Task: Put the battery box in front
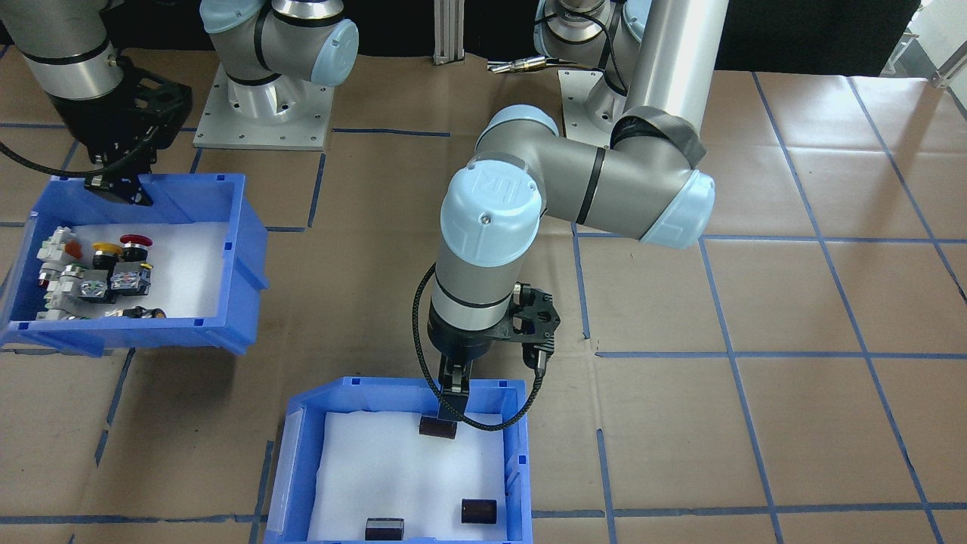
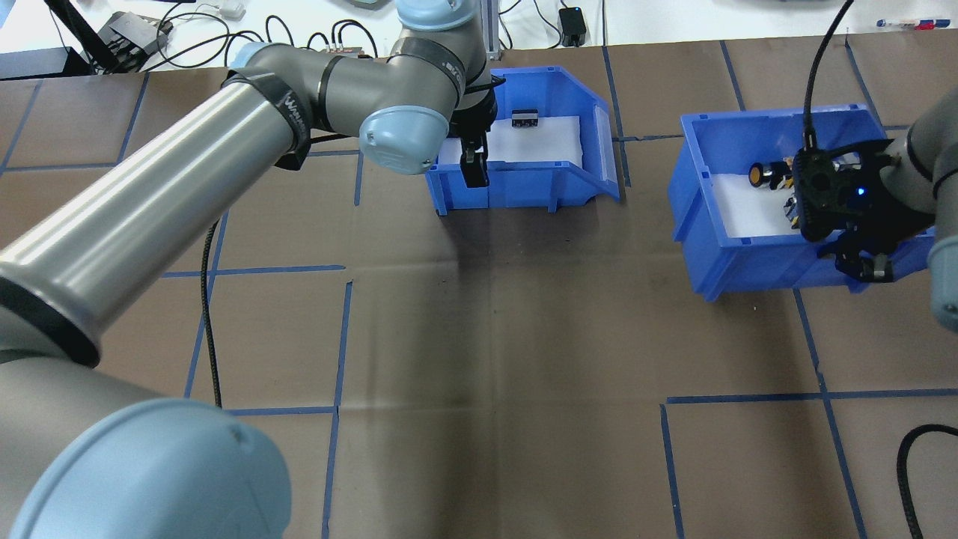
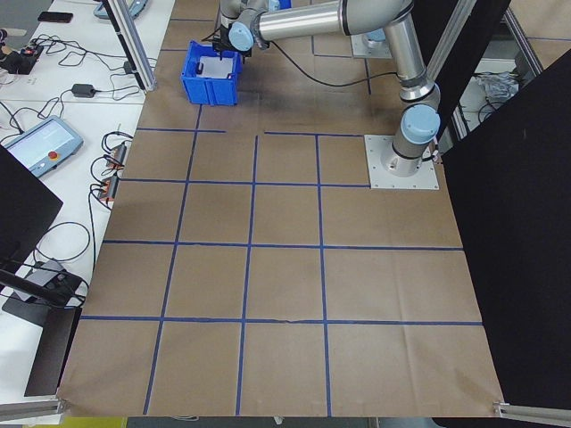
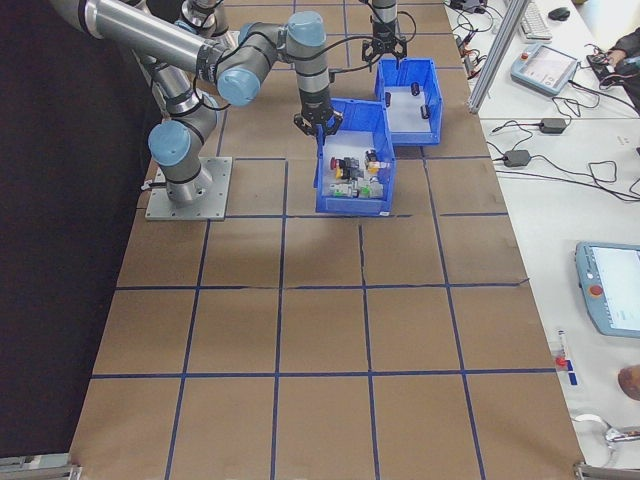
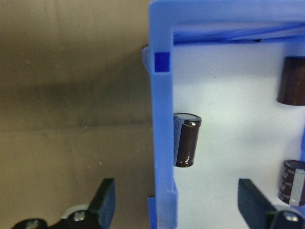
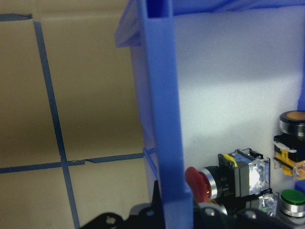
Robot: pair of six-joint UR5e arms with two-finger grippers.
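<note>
One blue bin sits on the brown paper-covered table and another is held above it, seen from overhead. At about ten o'clock the left gripper straddles the near wall of the battery box; its fingers stand apart, one outside the wall and one over the white foam liner, not yet pinching. Dark cylindrical batteries lie loose on the foam. At about two o'clock, well apart, the switch bin holds coloured push-buttons. The right gripper clamps that bin's near wall.
</note>
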